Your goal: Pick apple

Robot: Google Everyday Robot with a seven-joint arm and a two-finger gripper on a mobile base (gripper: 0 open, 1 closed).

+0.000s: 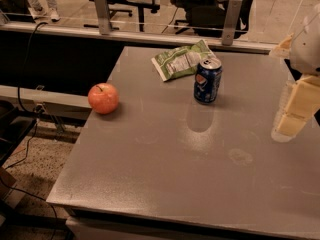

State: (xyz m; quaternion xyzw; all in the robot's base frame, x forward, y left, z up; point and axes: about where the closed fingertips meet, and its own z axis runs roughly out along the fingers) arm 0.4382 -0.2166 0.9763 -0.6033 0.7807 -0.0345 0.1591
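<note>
Gripper (292, 118): cream-coloured, blocky, at far right edge of scene, held above right side of tabletop, nothing seen in it; open or closed, cannot tell.
Grey matte rectangular tabletop (165, 169): carries all items.
Blue cylindrical soda can (207, 80): upright, left of gripper, well apart from it, towards far side.
Green-and-white crinkled snack bag (182, 60): lying flat, just beyond can, far centre.
Round red-orange apple (103, 98): short dark stem up, near left edge of tabletop, well apart from can and gripper.
</note>
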